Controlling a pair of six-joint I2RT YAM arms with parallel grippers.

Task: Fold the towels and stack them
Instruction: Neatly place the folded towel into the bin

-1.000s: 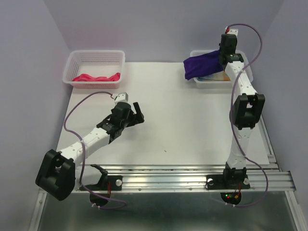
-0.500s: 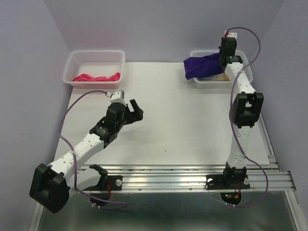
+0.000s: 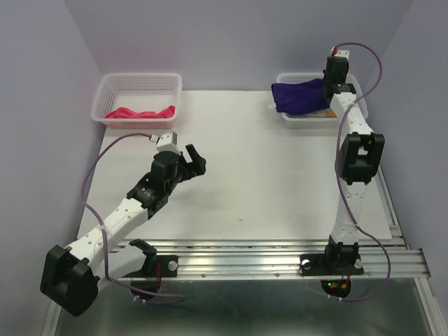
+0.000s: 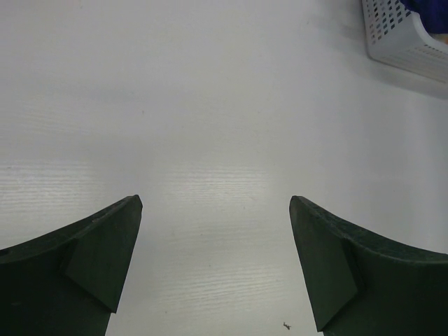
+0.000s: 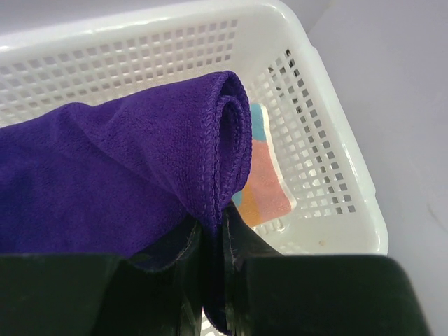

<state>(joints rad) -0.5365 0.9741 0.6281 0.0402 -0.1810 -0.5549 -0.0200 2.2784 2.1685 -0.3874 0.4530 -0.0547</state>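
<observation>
**Right arm lowering a towel into a basket.** The right gripper [image 5: 213, 243] is nearly closed and pinches a rolled fold of the purple towel [image 5: 119, 175] over the right basket [image 5: 336, 175] at the far right corner of the table [image 3: 266, 182]. The rest of the towel hangs leftward and appears to overhang the basket's left rim. Under it in the basket lies a light cloth with orange and blue patches [image 5: 264, 187]. The left gripper [image 4: 215, 206] is wide open and empty, hovering over bare table left of centre. A pink towel [image 3: 140, 112] lies in the left basket [image 3: 140, 78].

Likely faults:
- The narrow pinch may slip off the fold.
- The trailing cloth may catch the rim and drag or tip the light basket.
- The patterned cloth may be pushed askew by the towel.
</observation>
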